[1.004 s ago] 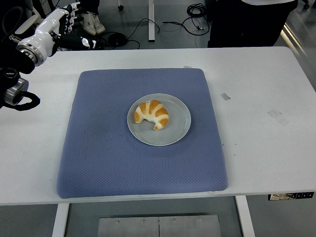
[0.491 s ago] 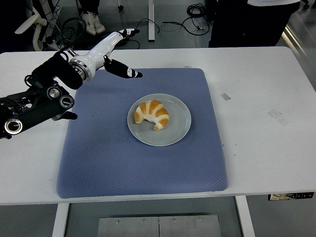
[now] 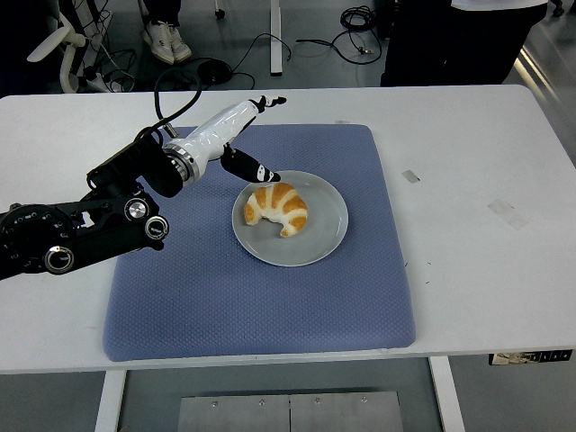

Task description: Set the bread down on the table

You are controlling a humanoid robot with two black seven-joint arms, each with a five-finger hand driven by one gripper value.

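A golden croissant (image 3: pixel 277 207) with pale stripes lies on a round grey plate (image 3: pixel 325 229) in the middle of a blue mat (image 3: pixel 261 297). My left arm reaches in from the left edge over the mat. Its white hand (image 3: pixel 245 135) is open, fingers spread, just up and left of the croissant. The thumb tip (image 3: pixel 266 175) is at the plate's far left rim, close to the bread. The hand holds nothing. The right arm is out of view.
The white table (image 3: pixel 486 180) has bare surface to the right of the mat, with small tape marks (image 3: pixel 507 212). A person in dark clothes stands at the top right beyond the far edge. Cables and shoes lie on the floor behind.
My left arm has swung in from the far left corner and moved right and nearer, bringing the open hand from off the mat to beside the croissant. The croissant and plate have not moved.
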